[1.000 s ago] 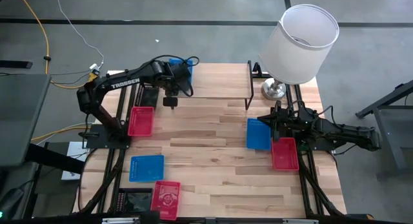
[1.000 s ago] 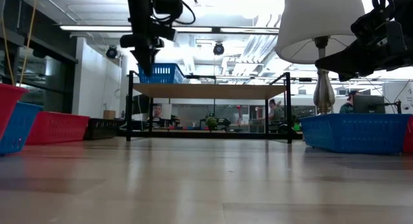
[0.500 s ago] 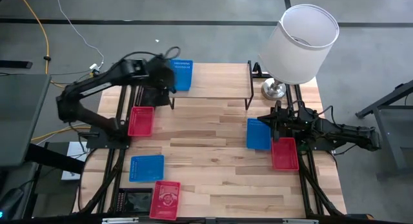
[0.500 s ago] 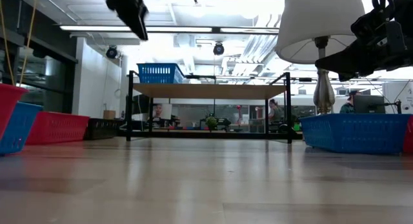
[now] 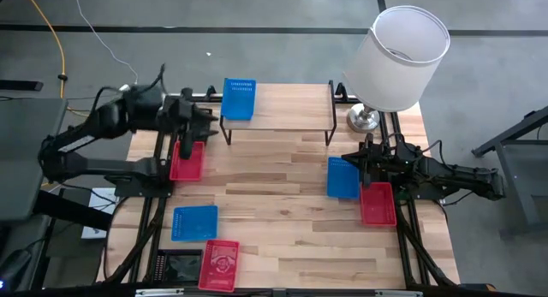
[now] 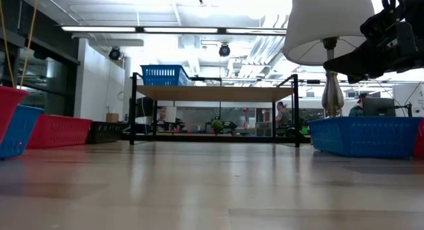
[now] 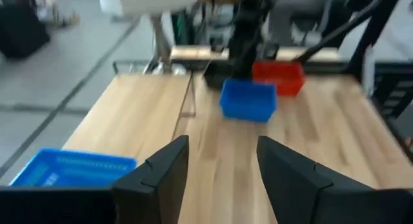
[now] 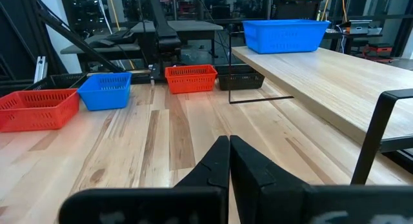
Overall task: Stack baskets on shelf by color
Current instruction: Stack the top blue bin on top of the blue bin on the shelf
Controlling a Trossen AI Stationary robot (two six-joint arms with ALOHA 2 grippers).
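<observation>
A blue basket (image 5: 239, 99) of perforated plastic, shallow and rectangular, stands on the left end of the shelf (image 5: 291, 105), a light wood plank on thin black metal legs. The left hand (image 5: 202, 123) is beside that end of the shelf, above the striped wooden worktop (image 5: 274, 186); its two dark fingers (image 7: 160, 179) are apart and empty. The right hand (image 5: 363, 159), fingers pressed together, waits between a blue basket on the worktop (image 5: 342, 177) and a red basket (image 5: 378, 203).

A blue basket (image 8: 284, 35) is sitting on the shelf (image 8: 322, 82). Two red baskets (image 8: 37, 109), a blue one and a black one are lining the table's (image 8: 161, 146) left side.
</observation>
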